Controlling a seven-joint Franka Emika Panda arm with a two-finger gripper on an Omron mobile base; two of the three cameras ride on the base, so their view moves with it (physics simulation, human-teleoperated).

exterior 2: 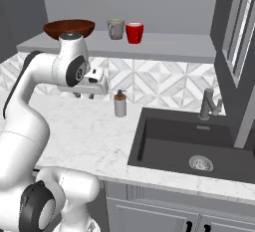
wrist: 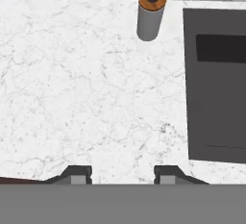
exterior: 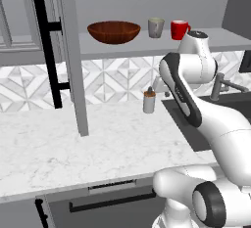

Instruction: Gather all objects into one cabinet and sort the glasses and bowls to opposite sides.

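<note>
Above the counter (wrist: 86, 98), jaws parted, holding nothing.

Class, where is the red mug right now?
The red mug stands on the shelf, just right of the grey cup, with the wooden bowl further left.

Soap dispenser (wrist: 151, 15) on counter (wrist: 86, 98) — beside sink (exterior 2: 189, 146).

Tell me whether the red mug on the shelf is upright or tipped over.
Upright. The red mug stands on its base on the shelf board, rim up, beside the grey cup.
</note>
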